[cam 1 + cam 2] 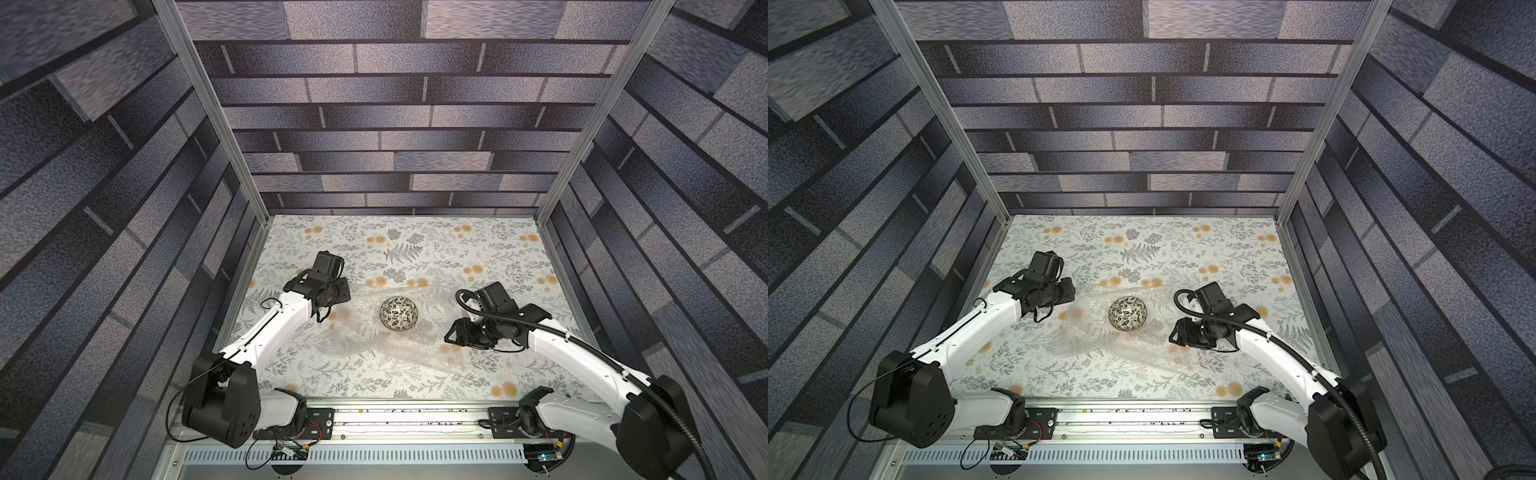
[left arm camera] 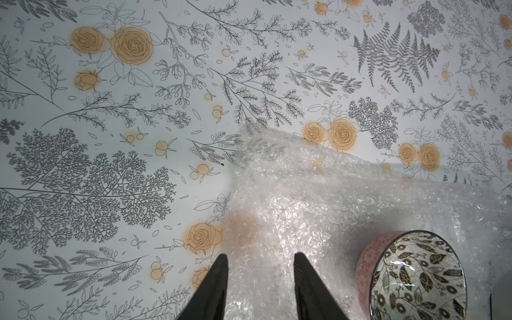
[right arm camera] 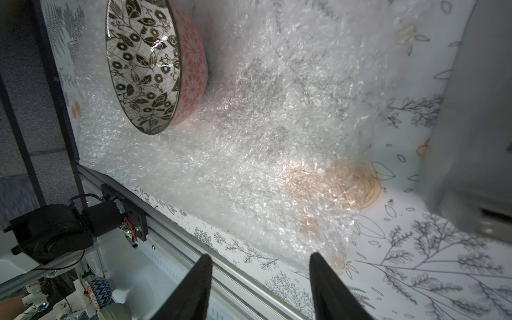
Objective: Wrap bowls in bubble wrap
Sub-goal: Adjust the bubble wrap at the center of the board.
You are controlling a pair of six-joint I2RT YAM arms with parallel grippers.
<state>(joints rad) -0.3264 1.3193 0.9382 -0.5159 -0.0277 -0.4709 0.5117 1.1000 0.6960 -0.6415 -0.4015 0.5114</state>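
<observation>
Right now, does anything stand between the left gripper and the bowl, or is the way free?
Nothing visible stands between them. In the left wrist view the left gripper, jaws apart, hangs over the bubble wrap, and the bowl sits upright on the same sheet beside it, with only the wrap lying between.

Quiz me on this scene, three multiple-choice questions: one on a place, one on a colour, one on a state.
1. The bowl sits: A on a plate; B on the bubble wrap; C in a box.
2. Its outer wall is: A green; B yellow; C pink.
3. The left gripper is: A open; B shut empty; C shut on the bowl.
B: wrap spreads under it. C: pink shows in both wrist views. A: its jaws stand apart.
</observation>
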